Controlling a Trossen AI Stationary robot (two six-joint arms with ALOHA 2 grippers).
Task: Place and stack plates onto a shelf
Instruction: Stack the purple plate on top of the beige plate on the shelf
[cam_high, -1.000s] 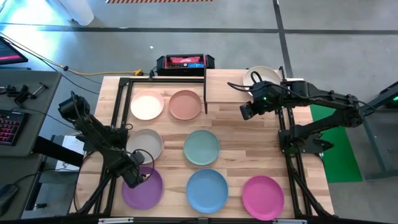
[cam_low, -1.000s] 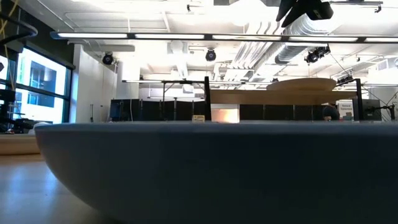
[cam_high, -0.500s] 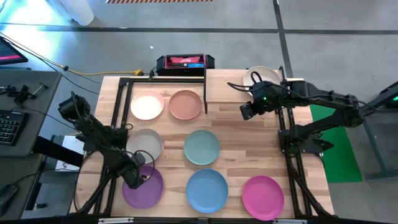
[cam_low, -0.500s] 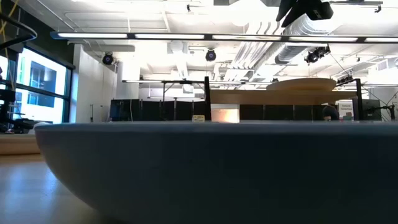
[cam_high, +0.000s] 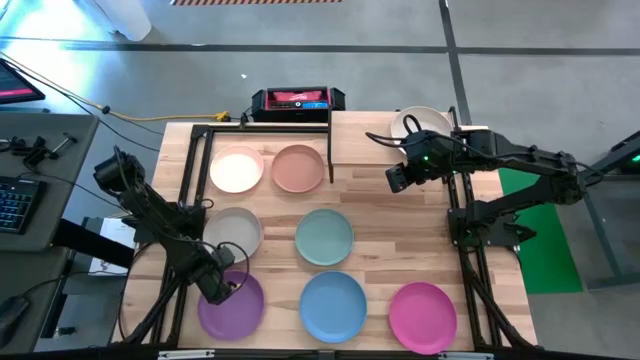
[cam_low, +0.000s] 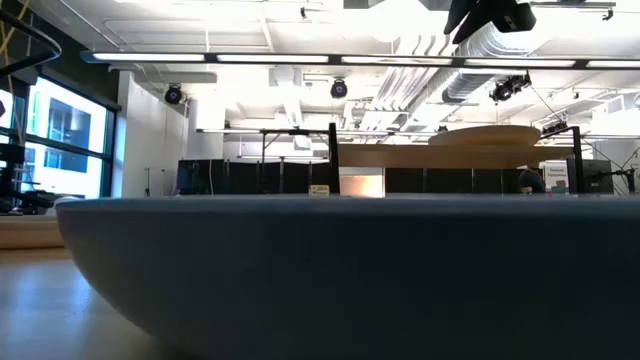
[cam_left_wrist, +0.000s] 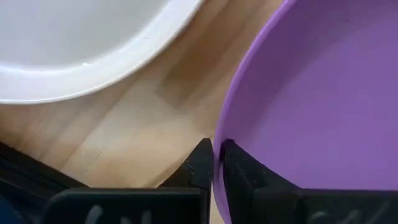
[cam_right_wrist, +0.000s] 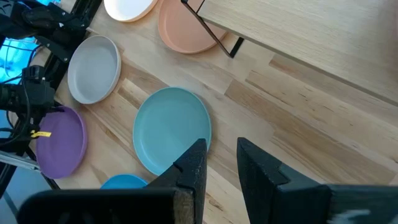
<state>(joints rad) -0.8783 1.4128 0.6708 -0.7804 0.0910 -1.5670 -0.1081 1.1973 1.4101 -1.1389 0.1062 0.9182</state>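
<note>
**One plate on the shelf, seven still on the counter**

Your small raised light-wood shelf (cam_high: 395, 140) at the counter's far edge carries just one round cream plate (cam_high: 418, 121), near its right end. The other seven lie flat on the wooden counter (cam_high: 400, 225): pale pink plate (cam_high: 237, 168), terracotta plate (cam_high: 298, 168), second cream plate (cam_high: 236, 231), teal-green plate (cam_high: 324, 237), purple plate, blue plate (cam_high: 333, 306) and magenta plate (cam_high: 422, 317).

Your left gripper (cam_left_wrist: 214, 163) sits at the near left corner, its fingers pinched on the rim of the matte purple plate (cam_left_wrist: 311, 99), which looks not yet lifted.

Your right gripper (cam_right_wrist: 219, 163) hangs over the counter just before the shelf, fingers parted, holding nothing.

Most of the stacking remains.
</note>
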